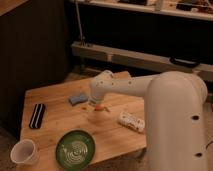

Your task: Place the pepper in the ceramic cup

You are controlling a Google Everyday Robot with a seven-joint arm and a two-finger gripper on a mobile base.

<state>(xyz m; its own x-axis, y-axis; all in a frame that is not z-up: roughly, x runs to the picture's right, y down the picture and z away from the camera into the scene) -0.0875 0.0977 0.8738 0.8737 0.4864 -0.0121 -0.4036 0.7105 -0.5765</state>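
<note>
Wooden counter [60, 125] carrying six loose items plus the arm. A small blue block [78, 98] sits just left of the arm's wrist, near the tool. A flat black rectangular object [37, 115] lies well to the left, near the counter's left edge. A white speckled bottle [131, 121] lies right of the pepper, near it but apart. A dark green patterned plate [75, 148] is at the front edge, and just left of it the ceramic cup [23, 151] stands upright at the front-left corner, white, mouth open upward. The pepper [103, 107] lies flat near the counter's middle: small, slender, orange-red, with only part of it showing past the arm. The tool [95, 103] is a little above the counter by the pepper's left end, between block and pepper, largely masked by the bulky white wrist. Cannot tell whether it is apart or together, nor whether it touches the pepper. Pepper and cup are well apart, with the plate roughly between them. The white arm [170, 105] hides the counter's right side.
</note>
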